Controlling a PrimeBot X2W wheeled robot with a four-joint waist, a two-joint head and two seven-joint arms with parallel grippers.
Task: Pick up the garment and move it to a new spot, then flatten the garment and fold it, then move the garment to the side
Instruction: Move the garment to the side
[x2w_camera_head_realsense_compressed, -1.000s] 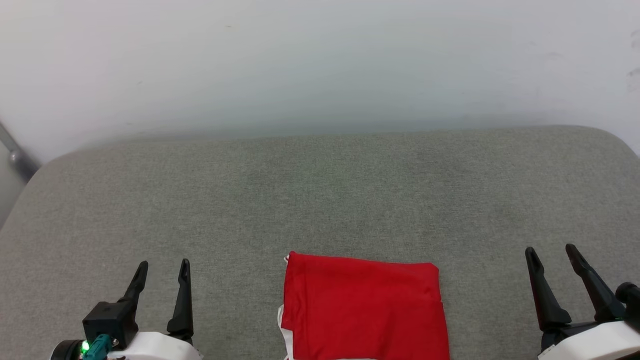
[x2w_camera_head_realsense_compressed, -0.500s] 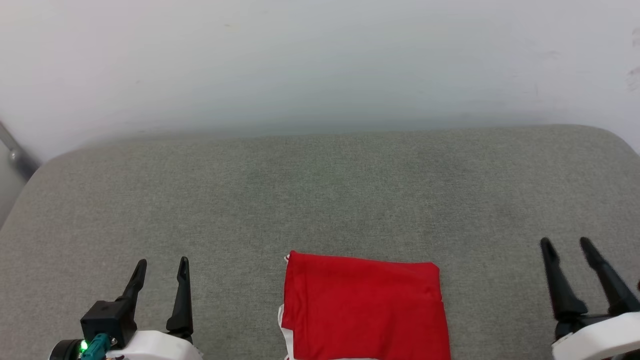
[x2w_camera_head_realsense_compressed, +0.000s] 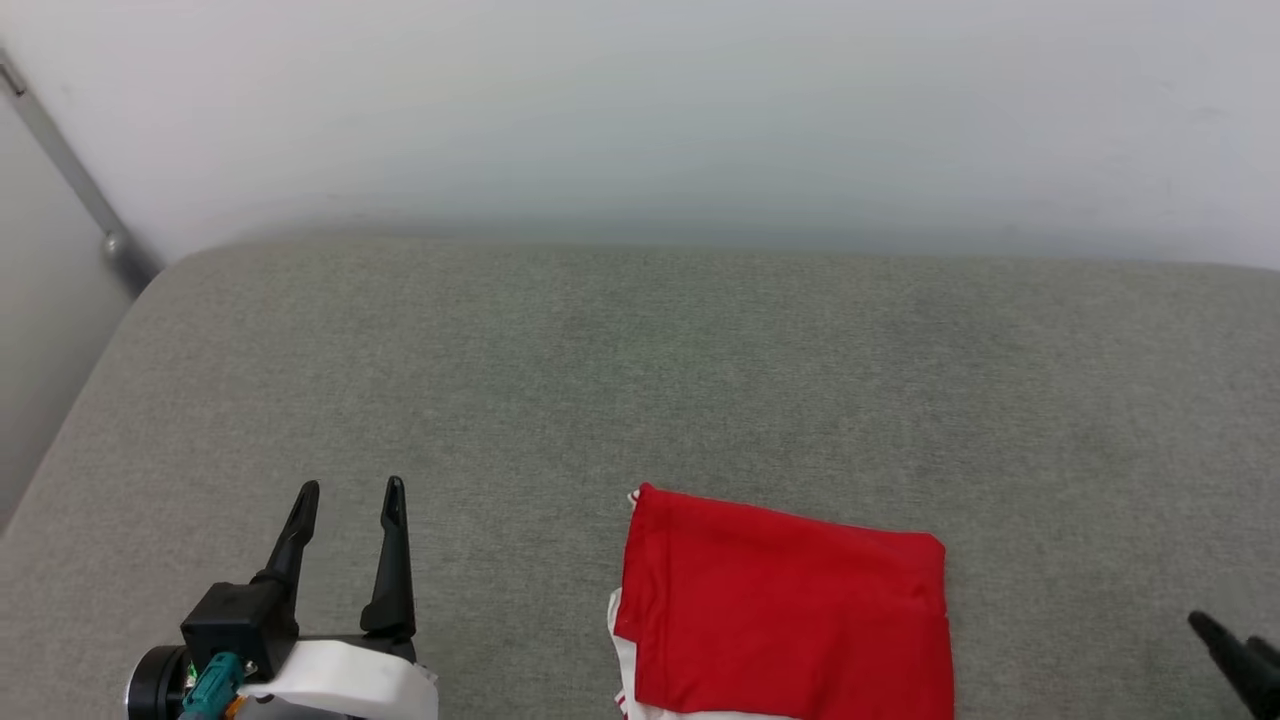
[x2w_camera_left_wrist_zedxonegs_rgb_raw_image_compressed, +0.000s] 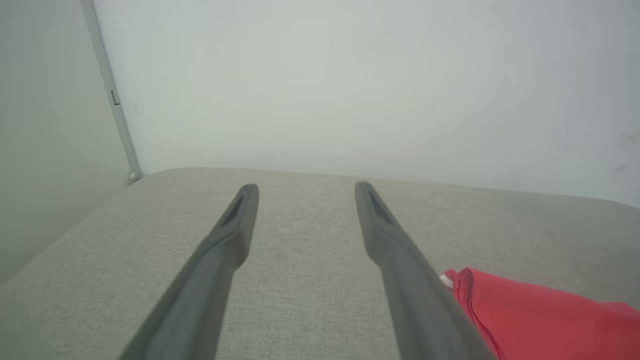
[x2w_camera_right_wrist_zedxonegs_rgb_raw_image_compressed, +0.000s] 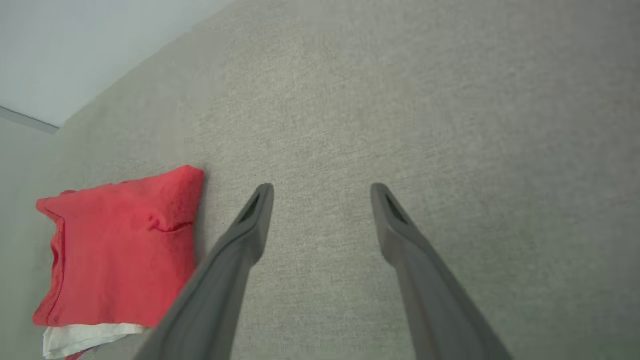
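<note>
Red shirt (x2w_camera_head_realsense_compressed: 785, 620) sits folded at the near edge of the cushion (x2w_camera_head_realsense_compressed: 640, 380), between both pincers, touching neither. Left pincer (x2w_camera_head_realsense_compressed: 351, 485) has its fingers apart, and so does the right pincer (x2w_camera_right_wrist_zedxonegs_rgb_raw_image_compressed: 322, 187). My worry: pinching only the top layer, or dragging it over that textured fabric, undoes the fold during the sideways move.

Light is bright, soft and even, and shadows are faint. In the head view the white wall (x2w_camera_head_realsense_compressed: 640, 100) looks washed out, with a dim band along its foot at 12 o'clock; the grey padded surface (x2w_camera_head_realsense_compressed: 700, 380) shows crisp weave. The left wrist view is hazy and low in contrast, the left pincer (x2w_camera_left_wrist_zedxonegs_rgb_raw_image_compressed: 306, 189) blurred toward 6 o'clock. In the right wrist view the right pincer (x2w_camera_right_wrist_zedxonegs_rgb_raw_image_compressed: 322, 189) is likewise soft, and the red jersey (x2w_camera_right_wrist_zedxonegs_rgb_raw_image_compressed: 120, 245) at 8 o'clock casts a thin shadow.
</note>
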